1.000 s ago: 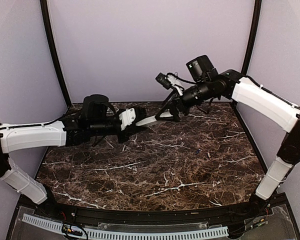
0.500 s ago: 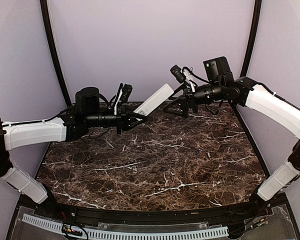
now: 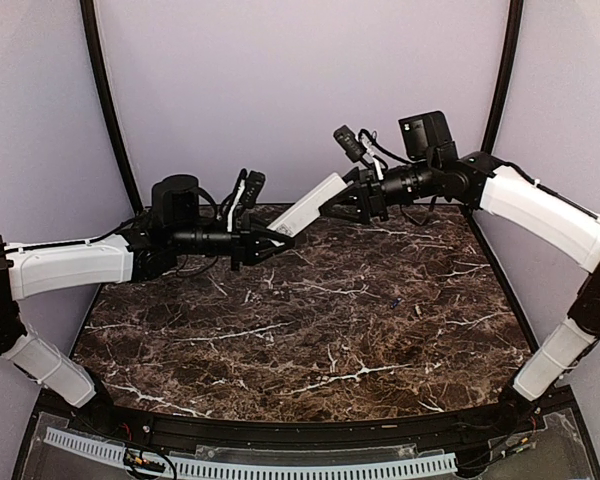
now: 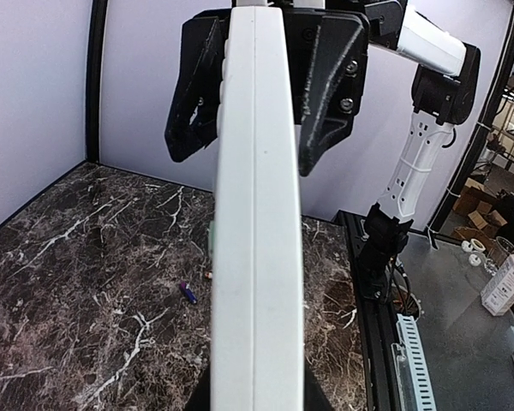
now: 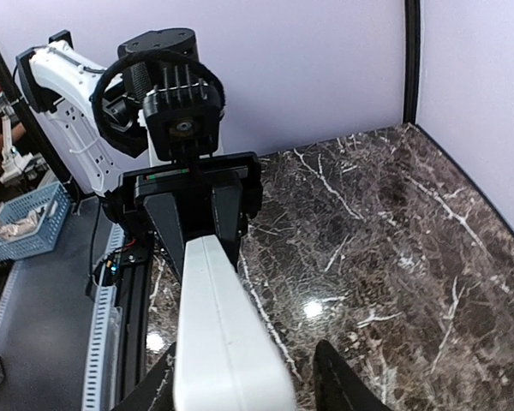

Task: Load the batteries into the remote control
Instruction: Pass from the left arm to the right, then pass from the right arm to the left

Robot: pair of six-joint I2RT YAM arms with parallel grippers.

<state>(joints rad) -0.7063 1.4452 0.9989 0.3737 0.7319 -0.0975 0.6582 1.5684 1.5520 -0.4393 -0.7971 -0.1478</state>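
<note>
White remote control [image 3: 310,205] aslant above the marble table [image 3: 330,330], one end clamped in the left gripper [image 3: 276,237], right gripper [image 3: 332,207] part-open astride the other end, gap showing on one side.

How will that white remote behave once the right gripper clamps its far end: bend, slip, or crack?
The remote looks stiff: it spans straight between the left gripper and right gripper without sagging. Its smooth shell may slip or twist in a narrow grip. The seam along its edge suggests light, hollow plastic; squeeze gently.
</note>
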